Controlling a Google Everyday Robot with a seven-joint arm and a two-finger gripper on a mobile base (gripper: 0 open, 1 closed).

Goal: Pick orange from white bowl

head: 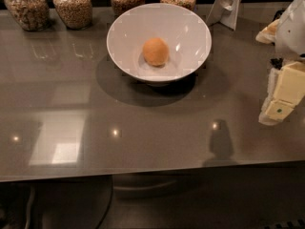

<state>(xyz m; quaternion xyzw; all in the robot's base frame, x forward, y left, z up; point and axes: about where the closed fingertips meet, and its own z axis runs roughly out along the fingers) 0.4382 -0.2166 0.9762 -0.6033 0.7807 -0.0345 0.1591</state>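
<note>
The orange [155, 51] is small, round and matte. It lies in the middle of the large glossy white bowl [125, 35], which stands on the grey counter toward the back centre. My gripper [281, 99] is at the right edge of the view, well to the right of the bowl and nearer the front, above the counter. Its cream-coloured finger blocks point down and to the left. It holds nothing that I can see.
Several glass jars of grains [73, 6] line the counter's back edge behind the bowl. A white stand [228, 6] sits at the back right. The grey counter [143, 128] ends at a front edge low in the view.
</note>
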